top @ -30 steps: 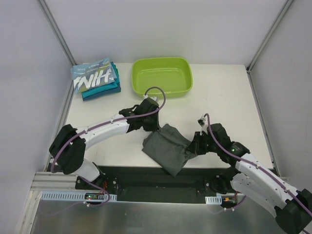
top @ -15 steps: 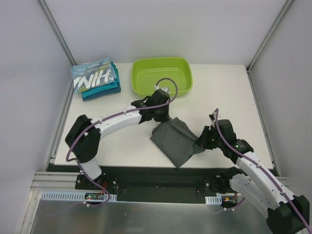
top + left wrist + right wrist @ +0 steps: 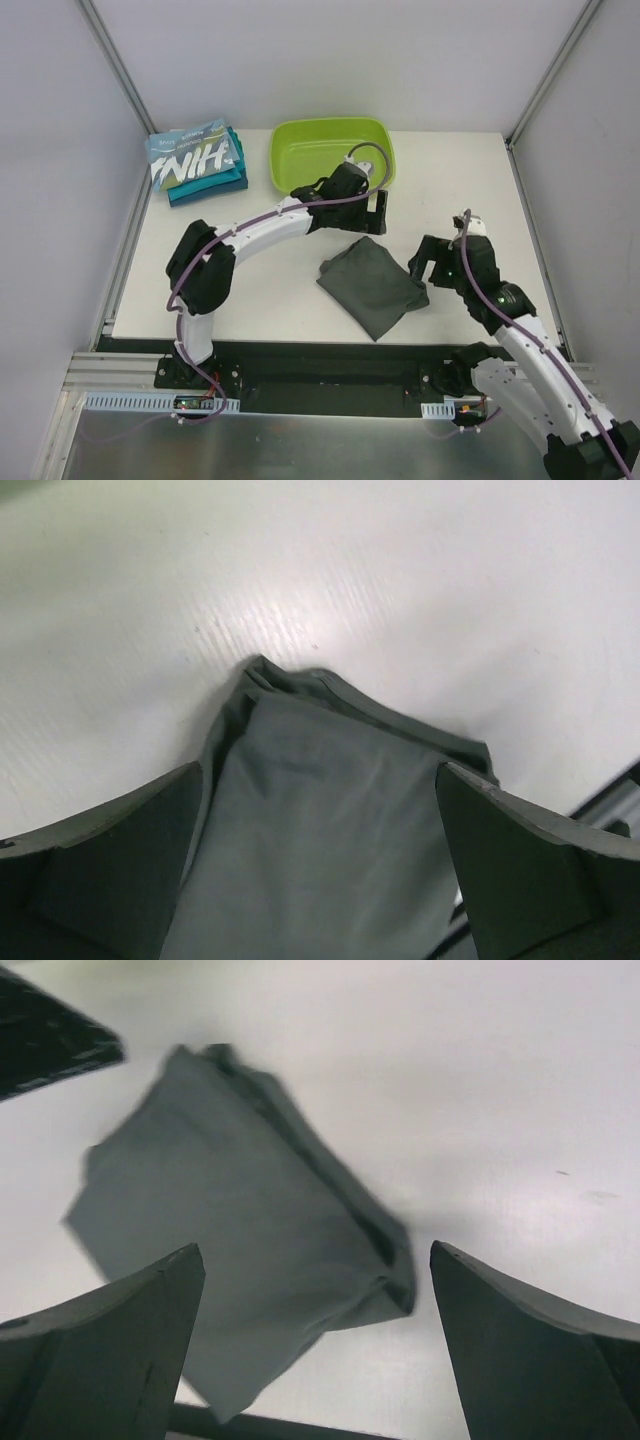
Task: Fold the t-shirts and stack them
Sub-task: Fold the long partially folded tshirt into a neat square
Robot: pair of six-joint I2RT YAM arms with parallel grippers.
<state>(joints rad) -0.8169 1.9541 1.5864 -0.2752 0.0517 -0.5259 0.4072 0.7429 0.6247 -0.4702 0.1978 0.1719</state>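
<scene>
A dark grey t-shirt (image 3: 372, 285) lies folded on the white table, near the front edge. My left gripper (image 3: 374, 218) hovers open just behind its far corner; in the left wrist view the grey t-shirt (image 3: 320, 850) fills the gap below the open left gripper (image 3: 318, 768), untouched. My right gripper (image 3: 424, 264) stands open at the shirt's right side, and in the right wrist view the grey t-shirt (image 3: 240, 1250) lies ahead of the open right gripper (image 3: 315, 1248). A folded light blue t-shirt with white letters (image 3: 192, 157) tops teal t-shirts (image 3: 215, 186) at the back left.
A lime-green plastic tub (image 3: 330, 155) stands at the back centre, right behind the left wrist. The table's front edge (image 3: 330, 342) runs just below the grey shirt. Grey walls close in both sides. Part of the left arm (image 3: 50, 1030) shows at the right wrist view's upper left.
Both grippers have opened and let go of the grey shirt, which now lies flat, further right. The left arm reached toward the tub; the right gripper drew back to the right.
</scene>
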